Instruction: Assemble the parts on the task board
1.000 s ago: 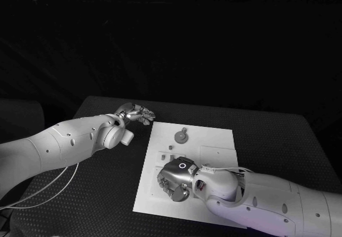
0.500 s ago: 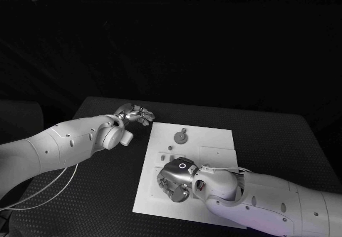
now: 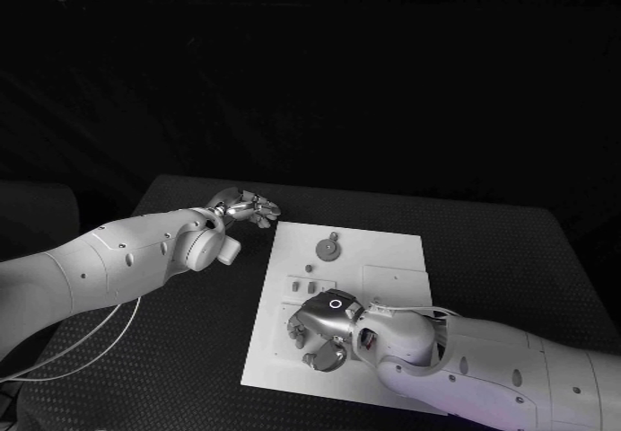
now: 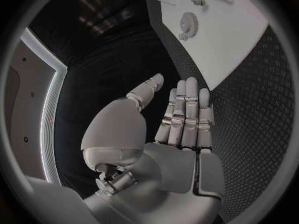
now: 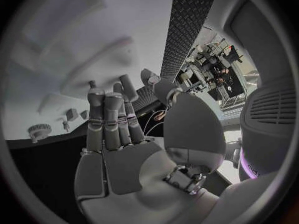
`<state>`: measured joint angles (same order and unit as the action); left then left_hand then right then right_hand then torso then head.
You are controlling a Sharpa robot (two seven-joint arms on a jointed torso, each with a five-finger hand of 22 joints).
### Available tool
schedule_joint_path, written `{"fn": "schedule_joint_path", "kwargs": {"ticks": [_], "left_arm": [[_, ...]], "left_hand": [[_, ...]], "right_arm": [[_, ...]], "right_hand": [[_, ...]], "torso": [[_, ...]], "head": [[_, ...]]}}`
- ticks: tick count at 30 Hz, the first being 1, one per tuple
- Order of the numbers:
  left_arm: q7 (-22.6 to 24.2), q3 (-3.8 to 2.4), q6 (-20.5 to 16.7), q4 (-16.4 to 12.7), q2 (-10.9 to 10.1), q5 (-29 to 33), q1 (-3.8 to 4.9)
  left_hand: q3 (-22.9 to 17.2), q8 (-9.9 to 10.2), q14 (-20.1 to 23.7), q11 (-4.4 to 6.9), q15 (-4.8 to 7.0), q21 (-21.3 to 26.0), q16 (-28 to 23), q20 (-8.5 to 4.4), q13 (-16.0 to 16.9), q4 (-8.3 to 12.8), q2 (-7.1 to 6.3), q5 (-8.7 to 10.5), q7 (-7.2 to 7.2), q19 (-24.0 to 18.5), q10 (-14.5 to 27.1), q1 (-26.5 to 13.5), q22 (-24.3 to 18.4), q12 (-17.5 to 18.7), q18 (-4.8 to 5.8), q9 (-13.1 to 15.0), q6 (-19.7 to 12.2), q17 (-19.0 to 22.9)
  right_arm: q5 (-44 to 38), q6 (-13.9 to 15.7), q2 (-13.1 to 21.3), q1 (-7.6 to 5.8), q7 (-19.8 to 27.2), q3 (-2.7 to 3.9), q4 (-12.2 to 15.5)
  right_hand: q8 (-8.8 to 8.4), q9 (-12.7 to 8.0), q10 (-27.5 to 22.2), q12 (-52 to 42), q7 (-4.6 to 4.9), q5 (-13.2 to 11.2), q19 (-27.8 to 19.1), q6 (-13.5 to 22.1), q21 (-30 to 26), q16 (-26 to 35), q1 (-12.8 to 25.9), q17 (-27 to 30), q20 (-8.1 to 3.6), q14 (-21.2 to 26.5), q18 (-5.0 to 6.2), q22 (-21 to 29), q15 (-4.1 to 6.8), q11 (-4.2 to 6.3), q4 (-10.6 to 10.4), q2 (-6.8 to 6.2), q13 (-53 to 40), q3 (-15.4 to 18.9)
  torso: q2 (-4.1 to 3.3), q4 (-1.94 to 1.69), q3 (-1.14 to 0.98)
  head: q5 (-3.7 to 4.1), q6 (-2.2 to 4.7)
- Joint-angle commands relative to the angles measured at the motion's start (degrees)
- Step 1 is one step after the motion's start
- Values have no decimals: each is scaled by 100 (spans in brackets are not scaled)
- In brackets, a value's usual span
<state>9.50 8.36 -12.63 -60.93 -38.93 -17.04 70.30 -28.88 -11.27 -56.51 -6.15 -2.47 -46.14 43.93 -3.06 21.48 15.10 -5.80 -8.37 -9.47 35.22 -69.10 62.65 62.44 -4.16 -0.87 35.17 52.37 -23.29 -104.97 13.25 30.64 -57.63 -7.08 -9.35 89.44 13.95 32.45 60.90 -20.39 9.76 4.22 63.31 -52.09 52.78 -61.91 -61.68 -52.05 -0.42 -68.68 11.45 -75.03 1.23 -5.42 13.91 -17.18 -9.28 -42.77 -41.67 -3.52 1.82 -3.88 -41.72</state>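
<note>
Right hand [image 3: 324,330] is hovering low over the near half of the task board [image 3: 389,251], palm toward the plate; in the right wrist view its fingers [image 5: 106,119] are lying curled and side by side, and nothing is seen held in them. Whether any fingertip is touching the board cannot be told. Left hand [image 3: 246,208] is resting off the board, just beside its far-left corner, fingers [image 4: 187,114] extended and holding nothing. A round gear-like part [image 3: 331,248] is lying on the far half of the board, beyond the right hand and nearer the left hand; two small parts [image 3: 303,285] are sitting between the gear and the right hand, just beside the back of that hand. Being round, the gear presents no long axis. The right hand appears better placed for the small parts. No legible writing or brand is appearing on any surface.
</note>
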Motion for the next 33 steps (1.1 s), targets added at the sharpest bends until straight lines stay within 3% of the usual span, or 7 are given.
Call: {"fn": "schedule_joint_path", "kwargs": {"ticks": [1,9,17,19,27,30,33], "left_arm": [[25,-3,71,-24,5,-9,2],[22,-3,63,-6,-2,-9,2],[24,-3,66,5,7,-9,2],[30,-3,66,3,7,-9,2],[38,-3,72,25,-3,-9,1],[43,-3,64,43,11,-9,1],[41,-2,72,33,11,-9,1]], "left_hand": [[7,-28,-44,7,-3,29,-38,-10,-7,-15,-13,14,-6,32,51,-51,10,22,21,-6,-46,-6],[8,-28,-44,6,-3,29,-40,-10,-7,-16,-15,15,-6,33,53,-52,11,22,21,-7,-48,-8],[7,-28,-45,6,-2,30,-41,-11,-7,-16,-16,15,-6,34,54,-50,12,22,20,-7,-49,-11],[6,-29,-45,6,-2,30,-42,-11,-7,-16,-16,15,-6,34,54,-50,13,22,20,-8,-49,-12],[8,-30,-46,6,-2,31,-44,-11,-7,-19,-16,16,-6,35,53,-54,14,21,20,-8,-50,-15],[7,-31,-45,6,-2,32,-44,-11,-7,-21,-14,16,-6,35,52,-55,14,20,20,-8,-49,-16],[7,-31,-45,6,-2,32,-45,-11,-6,-22,-14,16,-6,36,51,-55,15,20,20,-9,-49,-17]], "right_arm": [[40,174,32,5,-6,0,7],[130,462,229,2,1,18,148],[1374,598,638,-282,150,240,324],[1972,407,852,-455,108,346,336],[4054,-203,1430,-961,-26,347,191],[4807,-823,1611,-1032,-370,346,127],[5000,-1638,1724,-1062,-843,343,125]], "right_hand": [[-32,-8,-36,2,-2,15,-25,60,31,-34,39,-8,-2,-1,355,-110,-26,-6,-3,3,8,25],[-89,-39,-212,-38,66,-90,-127,195,29,-50,114,-7,25,117,355,-108,-78,-57,30,-8,39,27],[-54,-29,-131,-211,59,-71,-70,169,88,-116,205,-2,15,76,355,-101,-35,-19,-142,-1,4,-41],[-4,-27,212,-617,5,-35,29,88,135,-149,223,33,-35,-9,355,-85,111,140,-378,9,-177,-164],[37,-32,642,-2219,-199,-94,178,-18,232,-222,172,74,-117,-160,355,-86,355,389,-710,97,-1249,-20],[87,39,34,-3857,-292,-65,275,-130,436,-470,263,-95,-207,-270,355,-121,419,489,-856,151,-2557,129],[91,74,10,-4133,-261,-95,269,-126,528,-594,549,-199,-209,-310,355,-132,433,478,-993,258,-2781,322]], "torso": [[-2,-1,2],[1,-3,-1],[2,1,1],[4,6,1],[14,20,3],[14,24,5],[18,31,-3]], "head": [[2,-3],[14,3],[59,49],[92,71],[220,76],[243,85],[225,70]]}}
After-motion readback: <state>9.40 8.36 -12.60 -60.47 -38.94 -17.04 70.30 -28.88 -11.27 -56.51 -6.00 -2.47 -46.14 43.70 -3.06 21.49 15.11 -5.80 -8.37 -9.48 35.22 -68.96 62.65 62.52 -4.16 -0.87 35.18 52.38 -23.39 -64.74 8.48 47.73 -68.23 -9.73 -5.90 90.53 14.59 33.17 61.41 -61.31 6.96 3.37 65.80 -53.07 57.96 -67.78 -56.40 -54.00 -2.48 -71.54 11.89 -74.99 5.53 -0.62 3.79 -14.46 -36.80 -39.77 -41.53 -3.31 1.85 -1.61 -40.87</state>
